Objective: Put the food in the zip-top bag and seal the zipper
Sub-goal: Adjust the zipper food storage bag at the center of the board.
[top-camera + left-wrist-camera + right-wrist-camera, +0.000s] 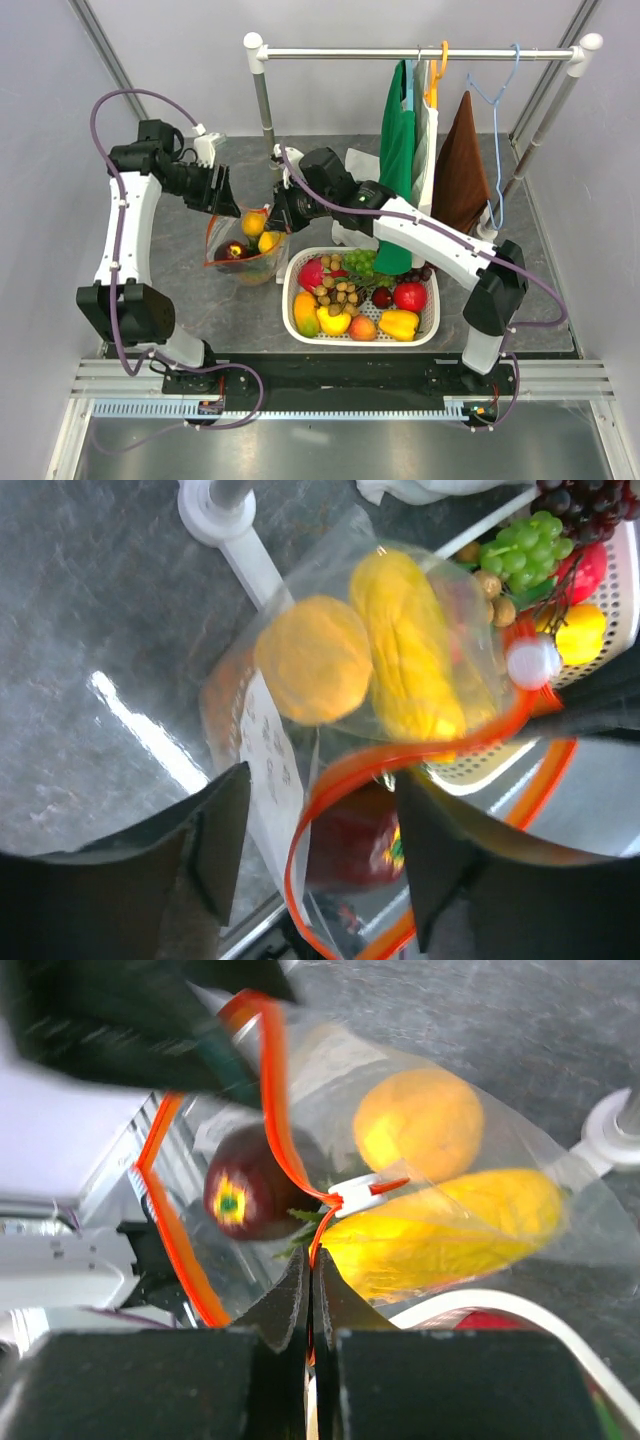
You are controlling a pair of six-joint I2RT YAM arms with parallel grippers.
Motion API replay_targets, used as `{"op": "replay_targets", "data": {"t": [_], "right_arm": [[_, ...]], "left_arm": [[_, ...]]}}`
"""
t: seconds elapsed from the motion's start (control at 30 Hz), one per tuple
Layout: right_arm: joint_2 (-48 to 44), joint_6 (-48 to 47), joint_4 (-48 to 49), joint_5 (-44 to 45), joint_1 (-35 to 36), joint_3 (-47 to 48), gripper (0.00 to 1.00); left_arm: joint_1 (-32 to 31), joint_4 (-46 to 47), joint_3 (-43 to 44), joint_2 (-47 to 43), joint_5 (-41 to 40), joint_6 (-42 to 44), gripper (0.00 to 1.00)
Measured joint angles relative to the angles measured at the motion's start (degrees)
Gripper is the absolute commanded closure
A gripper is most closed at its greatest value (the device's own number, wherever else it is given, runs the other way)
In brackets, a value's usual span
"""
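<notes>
The zip-top bag (pixel 243 248) sits on the counter (pixel 200 295) at the white basket's (pixel 292 300) 9 o'clock, food (pixel 310 660) inside. The right tool (pixel 311 1290) is clamped on the zipper (pixel 268 1080) just below the slider (pixel 357 1193) — from there the strip runs toward 11 o'clock, mouth gaping. The left tool (pixel 322 800) stands open astride the strip. The basket rim crowds the bag's 3 o'clock side.

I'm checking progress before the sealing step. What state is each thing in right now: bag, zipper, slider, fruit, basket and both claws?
zip-top bag: mouth gaping.
zipper: unsealed, its two tracks apart.
slider: at the end by the right claw.
fruit: inside the bag.
left claw: open, astride the zipper.
right claw: shut on the zipper.
basket: holds more toy food.
</notes>
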Motion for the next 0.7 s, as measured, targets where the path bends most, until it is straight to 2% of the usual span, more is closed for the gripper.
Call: {"op": "replay_targets", "data": {"t": [0.03,0.23,0.37,0.53,0.7], "right_arm": [[0.0,1.3,0.1,0.3,0.0,-0.2,1.0],[0.8,7.8,0.3,3.7,-0.5,-0.7,1.0],[2.0,10.3,0.3,6.3,-0.7,-0.5,1.0],[2.5,11.8,0.3,7.6,-0.7,-0.2,1.0],[2.6,12.0,0.4,8.4,-0.7,-0.2,1.0]], "left_arm": [[0.7,-0.2,-1.3,-0.9,0.5,0.5,0.2],[8.3,-0.9,-4.2,-9.6,3.2,7.1,0.19],[10.0,-0.1,-8.9,-20.1,3.9,14.5,0.2],[10.0,-1.4,-17.1,-31.0,2.6,23.7,0.28],[9.9,-1.4,-22.1,-31.0,1.0,28.3,0.39]]}}
